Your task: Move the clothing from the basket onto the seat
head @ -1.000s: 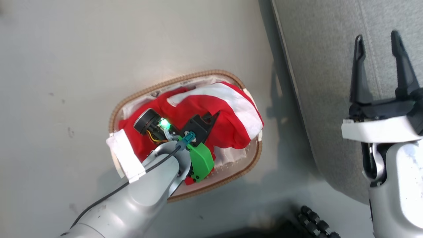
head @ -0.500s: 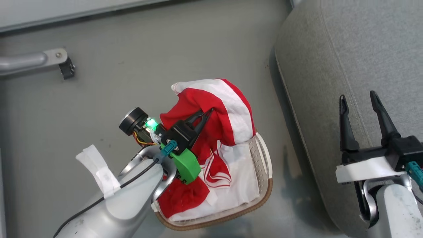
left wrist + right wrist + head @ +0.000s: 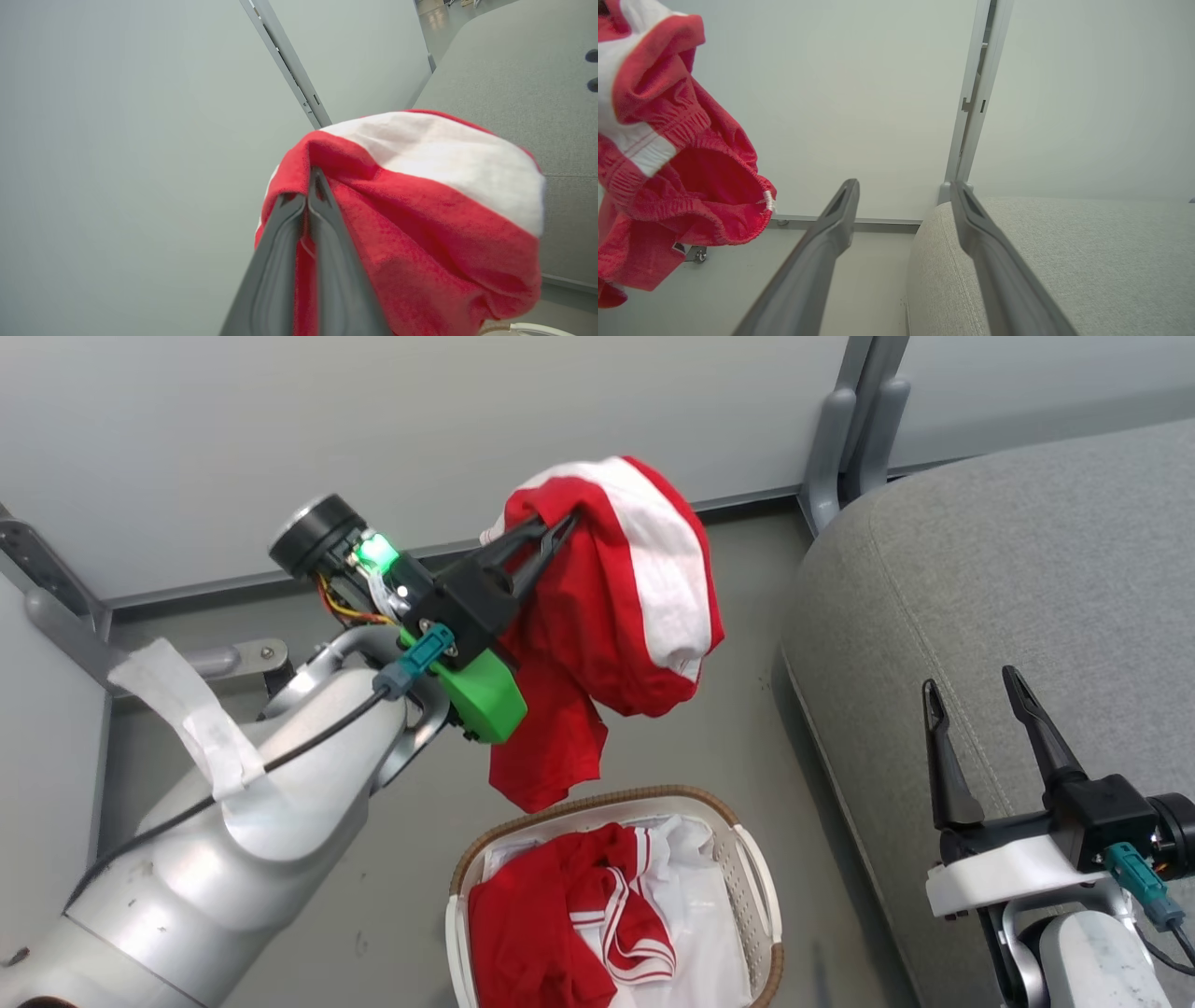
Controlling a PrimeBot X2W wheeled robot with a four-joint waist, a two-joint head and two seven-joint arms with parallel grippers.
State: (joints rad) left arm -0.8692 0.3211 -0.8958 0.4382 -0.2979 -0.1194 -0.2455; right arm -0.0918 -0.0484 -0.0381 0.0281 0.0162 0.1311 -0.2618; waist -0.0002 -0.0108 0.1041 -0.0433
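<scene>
Head view: left gripper (image 3: 558, 523) is clamped on a red sports garment with a broad white band (image 3: 644, 569), fingers pinched together on a bunched fold near its top. Garment hangs in the air above the oval white perforated plastic basket with brown woven rim (image 3: 752, 887), toward the basket's far side. Its lowest red flap ends just over the far rim; can't tell whether they touch. Left wrist view agrees: both dark fingers meet on red cloth, with the white band draped over the top.

Inside the basket, a second crumpled red garment with white-and-red striped trim (image 3: 560, 924) fills the basket's left half. It lies on the plain white liner (image 3: 705, 915).

Large grey fabric sofa with rounded edge and stitched seam (image 3: 1027, 551) stands right of the basket, just beside it. Right gripper (image 3: 971, 679) sits right of the basket, over the sofa's front edge, fingers spread apart, empty. Right wrist view shows the held garment's elastic waistband opening on the basket side of those fingers. Grey floor (image 3: 747, 737) lies under the basket.
</scene>
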